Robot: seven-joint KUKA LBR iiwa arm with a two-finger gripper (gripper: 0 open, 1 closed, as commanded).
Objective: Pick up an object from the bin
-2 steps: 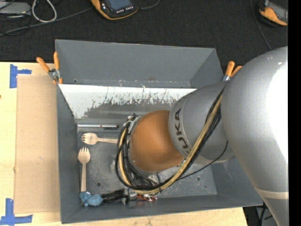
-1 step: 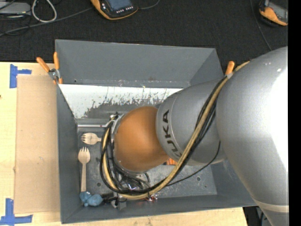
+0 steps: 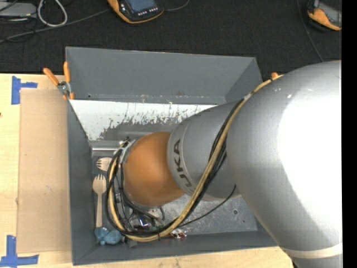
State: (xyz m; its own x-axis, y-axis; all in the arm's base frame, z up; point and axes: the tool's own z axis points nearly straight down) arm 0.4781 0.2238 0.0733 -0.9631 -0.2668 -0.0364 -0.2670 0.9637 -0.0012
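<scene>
Pale wooden fork [image 3: 99, 197] on left floor of grey metal bin [image 3: 80, 205], long axis 12-to-6, tines at 12. Small blue lumpy thing [image 3: 107, 237] at its 6 end. Gripper [image 3: 140, 221] under orange wrist cover [image 3: 146, 172]; fork near, at its 9 o'clock. Opening, load: cannot tell.

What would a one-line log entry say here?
arm: deep in bin | nearest: wooden fork, blue lump | hold: hidden
</scene>
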